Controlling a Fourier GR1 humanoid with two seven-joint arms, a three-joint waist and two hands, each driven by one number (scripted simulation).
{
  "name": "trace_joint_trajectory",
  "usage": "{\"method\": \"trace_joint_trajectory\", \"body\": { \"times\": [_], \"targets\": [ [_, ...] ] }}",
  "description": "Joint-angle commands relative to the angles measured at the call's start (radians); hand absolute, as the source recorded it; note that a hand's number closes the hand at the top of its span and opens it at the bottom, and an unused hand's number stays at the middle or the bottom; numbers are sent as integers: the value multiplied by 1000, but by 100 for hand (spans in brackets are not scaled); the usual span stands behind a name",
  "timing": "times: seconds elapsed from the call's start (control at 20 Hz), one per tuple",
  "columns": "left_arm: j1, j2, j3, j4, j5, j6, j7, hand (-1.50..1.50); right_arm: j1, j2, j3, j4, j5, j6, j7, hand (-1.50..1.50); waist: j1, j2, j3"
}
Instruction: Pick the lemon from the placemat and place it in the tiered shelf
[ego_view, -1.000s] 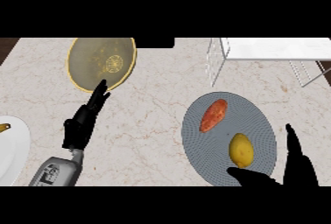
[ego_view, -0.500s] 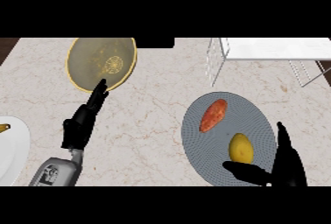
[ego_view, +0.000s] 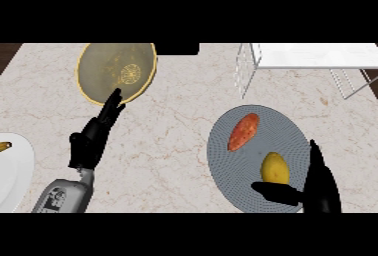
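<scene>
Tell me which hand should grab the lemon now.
Right. The right hand is open at the placemat, its thumb just below the lemon. The left hand rests open across the counter, far from it.

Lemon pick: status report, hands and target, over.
Right hand open beside lemon, no grasp. Left hand open, resting at left. Lemon on placemat; sweet potato alongside, path to tiered shelf open.

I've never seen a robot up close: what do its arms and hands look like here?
The left hand is black, with slim jointed fingers and a thumb, on a grey cylindrical forearm bearing dark printed markings. The right hand is equally black; its forearm is out of view. No cables show.
</scene>
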Motion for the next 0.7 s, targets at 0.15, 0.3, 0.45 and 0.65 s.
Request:
{"method": "trace_joint_trajectory", "body": {
  "times": [0.15, 0.3, 0.45, 0.65],
  "targets": [
    [-5, -5, 45, 1, -22, -40, 7, 0, -28, 53, -21, 32, 11, 44, 61, -150, 0, 0, 0],
    [11, -11, 54, 16, -26, -51, -25, 0, -29, 65, -7, 109, 9, 43, 4, 150, 0, 0, 0],
    [16, -27, 50, 13, -31, -60, -35, 0, 10, 23, 20, 45, 32, 106, 8, 150, -1, 0, 0],
    [52, -53, 35, -18, -62, -52, -35, 0, -27, 71, 50, 142, 126, 25, -10, 150, 2, 0, 0]
  ]
}}
